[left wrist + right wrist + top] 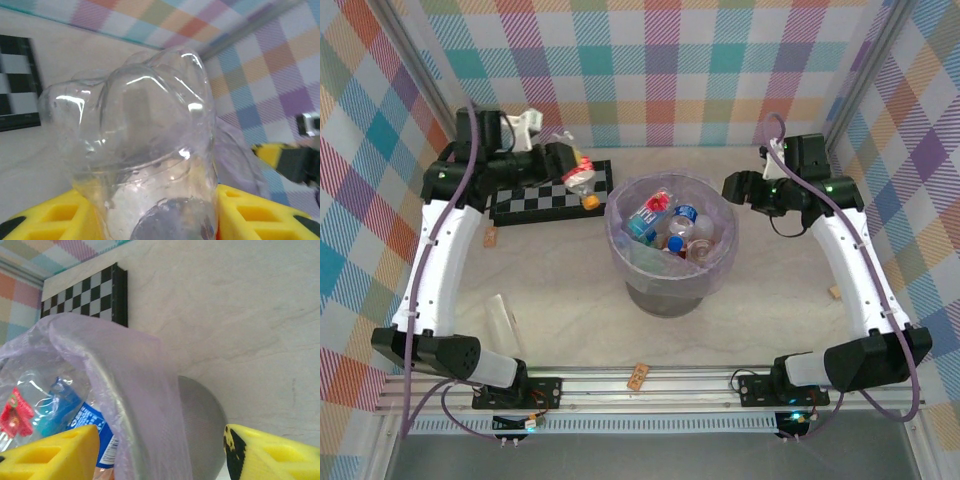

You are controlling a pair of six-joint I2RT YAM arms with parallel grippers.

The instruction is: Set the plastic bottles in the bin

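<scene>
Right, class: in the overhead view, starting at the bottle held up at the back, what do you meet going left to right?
bottle gripped by the left gripper → bin → right gripper → small cork on the table

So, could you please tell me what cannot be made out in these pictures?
Left wrist: the clear bottle in the left gripper runs off the bottom edge, which cuts off its cap end.
Top external: the bottles in the bin overlap and are small, so no sure count.
Right wrist: the small print on the bottles' labels is blurred; unreadable.
</scene>
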